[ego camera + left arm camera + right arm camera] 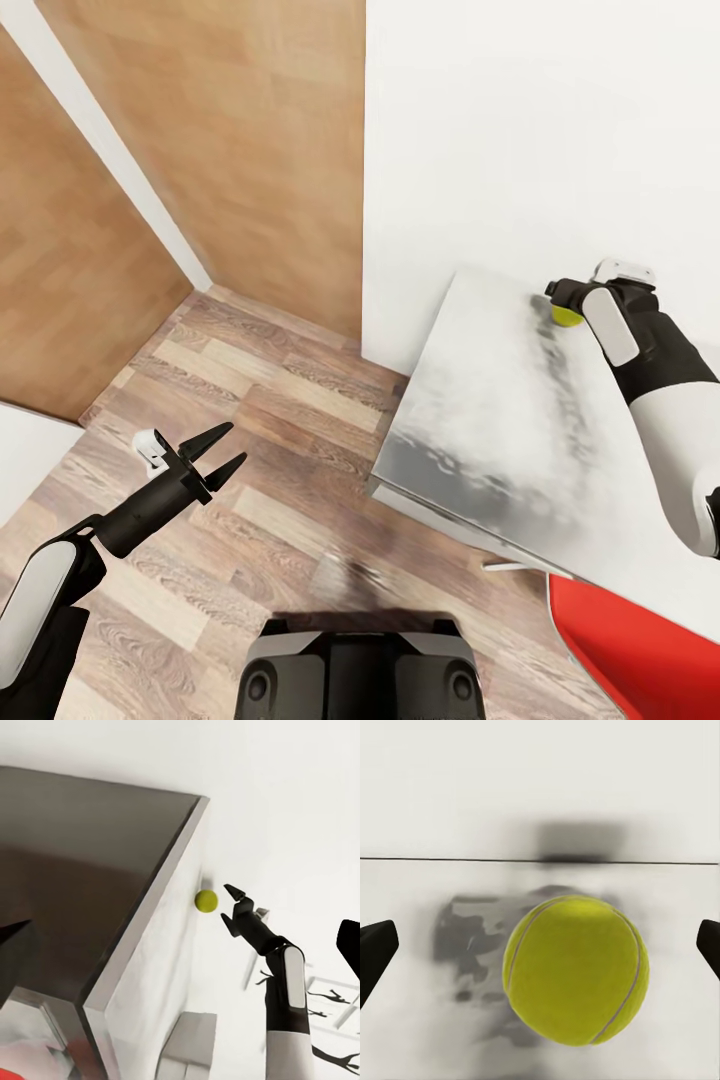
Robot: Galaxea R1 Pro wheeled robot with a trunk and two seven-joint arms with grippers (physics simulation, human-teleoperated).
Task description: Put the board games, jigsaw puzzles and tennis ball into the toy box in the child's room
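The tennis ball (566, 316) lies on the pale grey table (480, 420) near its far edge by the white wall. My right gripper (560, 303) is open and down at the ball. In the right wrist view the ball (576, 969) sits between the two dark fingertips (375, 952), with a gap on each side. The left wrist view has the ball (206, 900) just off the right gripper (231, 904). My left gripper (215, 455) is open and holds nothing, low over the wood floor. The board games, jigsaw puzzles and toy box are out of view.
A red chair (630, 650) stands at the table's near corner. White wall backs the table, and a wood-panelled wall (250, 130) rises to the left of the plank floor (280, 400). Black silhouette prints (330, 997) hang on the wall. A pale grey boxy shape (187, 1050) is unclear.
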